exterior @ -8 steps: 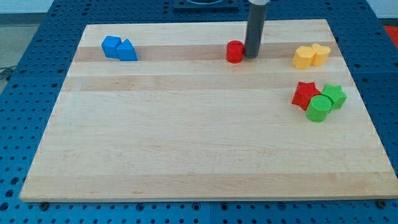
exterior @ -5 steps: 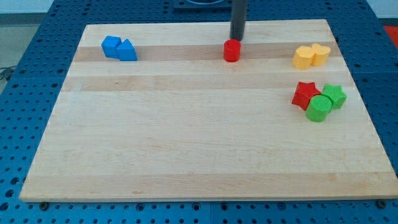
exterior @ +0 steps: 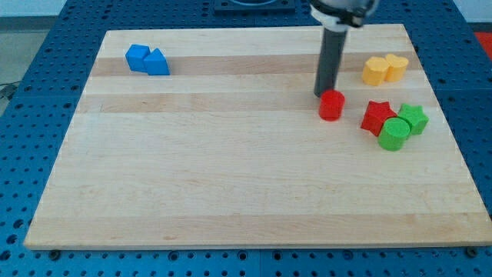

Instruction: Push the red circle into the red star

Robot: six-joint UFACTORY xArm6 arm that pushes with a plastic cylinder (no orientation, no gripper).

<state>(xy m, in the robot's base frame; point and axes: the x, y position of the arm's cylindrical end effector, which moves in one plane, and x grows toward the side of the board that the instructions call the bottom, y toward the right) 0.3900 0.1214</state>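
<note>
The red circle (exterior: 331, 105) is a small red cylinder on the wooden board, right of centre. The red star (exterior: 377, 117) lies a short way to its right, with a gap between them. My tip (exterior: 324, 94) is the lower end of the dark rod, touching the red circle at its upper left edge.
A green circle (exterior: 393, 133) and a green star (exterior: 413, 118) touch the red star on its right. Two yellow blocks (exterior: 384, 69) sit at the view's upper right. Two blue blocks (exterior: 147, 59) sit at the upper left. The board's right edge (exterior: 450, 131) is near.
The red circle has moved from the top centre down and to the right, close to the red star. My tip followed it from above the circle to its upper left edge.
</note>
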